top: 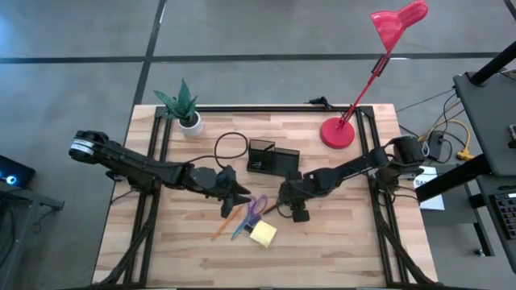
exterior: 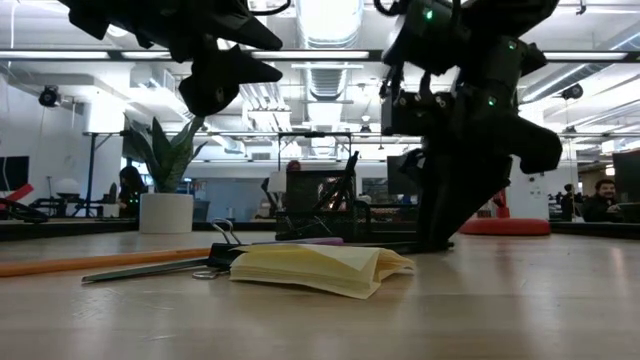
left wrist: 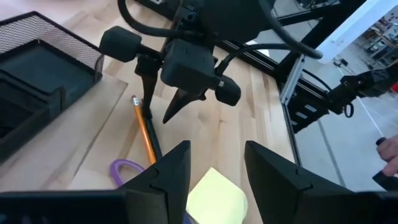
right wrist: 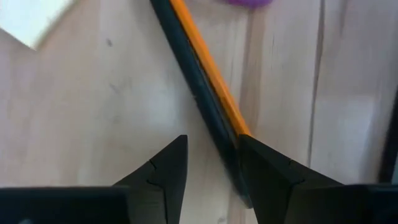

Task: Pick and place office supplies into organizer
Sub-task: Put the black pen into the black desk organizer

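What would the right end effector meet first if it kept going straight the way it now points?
Probably the dark pen beside the orange pencil; the open right end effector points down at them on the table.

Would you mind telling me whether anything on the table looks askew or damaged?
Only one thing: the square yellow sticky-note pad lies with its sheets fanned and curled up at one edge rather than flat. The orange pencil and dark pen lie loosely crossed beside it, undamaged.

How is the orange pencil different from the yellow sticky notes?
The orange pencil is long, thin and orange; the sticky-note pad is square, flat and yellow. The pencil lies tight against a dark pen; the pad sits apart, by itself. Both lie flat on the wooden table, outside the black organizer.
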Controlling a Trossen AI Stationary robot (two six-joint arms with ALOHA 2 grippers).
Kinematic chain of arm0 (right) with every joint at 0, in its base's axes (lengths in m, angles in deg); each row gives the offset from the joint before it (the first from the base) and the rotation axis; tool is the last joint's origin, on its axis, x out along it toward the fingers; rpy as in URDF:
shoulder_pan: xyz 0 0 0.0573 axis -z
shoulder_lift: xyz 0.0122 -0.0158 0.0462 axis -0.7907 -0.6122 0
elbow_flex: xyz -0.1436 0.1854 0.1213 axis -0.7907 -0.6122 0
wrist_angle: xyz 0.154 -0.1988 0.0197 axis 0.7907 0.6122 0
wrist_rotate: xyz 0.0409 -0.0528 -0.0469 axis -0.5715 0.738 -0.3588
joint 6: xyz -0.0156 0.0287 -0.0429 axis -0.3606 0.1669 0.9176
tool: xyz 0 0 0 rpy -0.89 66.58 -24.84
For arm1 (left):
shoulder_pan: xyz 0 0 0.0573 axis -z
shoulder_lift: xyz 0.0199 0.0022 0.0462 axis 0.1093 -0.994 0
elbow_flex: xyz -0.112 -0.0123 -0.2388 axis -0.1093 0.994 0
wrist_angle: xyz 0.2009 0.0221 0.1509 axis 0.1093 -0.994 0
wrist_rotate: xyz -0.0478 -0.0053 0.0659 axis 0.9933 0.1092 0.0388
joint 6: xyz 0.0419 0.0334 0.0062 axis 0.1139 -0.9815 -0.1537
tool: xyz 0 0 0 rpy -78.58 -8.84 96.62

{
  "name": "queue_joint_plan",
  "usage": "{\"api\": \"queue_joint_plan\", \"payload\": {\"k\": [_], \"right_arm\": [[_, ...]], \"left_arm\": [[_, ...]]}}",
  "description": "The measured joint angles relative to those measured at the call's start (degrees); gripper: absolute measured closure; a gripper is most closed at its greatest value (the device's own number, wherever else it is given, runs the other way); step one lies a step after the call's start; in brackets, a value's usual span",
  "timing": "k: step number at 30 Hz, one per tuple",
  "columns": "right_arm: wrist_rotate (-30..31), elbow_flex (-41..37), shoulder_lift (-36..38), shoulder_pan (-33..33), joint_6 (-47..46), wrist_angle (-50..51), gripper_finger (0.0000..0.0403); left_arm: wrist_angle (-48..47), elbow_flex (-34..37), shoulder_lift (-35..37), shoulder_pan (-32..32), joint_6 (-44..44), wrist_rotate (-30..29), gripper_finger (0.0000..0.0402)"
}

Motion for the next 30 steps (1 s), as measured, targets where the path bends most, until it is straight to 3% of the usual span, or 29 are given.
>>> {"api": "queue_joint_plan", "payload": {"k": [15,30], "right_arm": [[-3.49,0.19,-2.37,0.27,4.19,2.07,0.0281],[-1.73,0.27,-3.33,-0.06,12.13,2.81,0.0374]], "left_arm": [[0.03,0.0,0.0,-0.02,-0.33,-1.25,0.0265],[0.35,0.0,0.42,-0.02,1.45,-1.5,0.0265]]}}
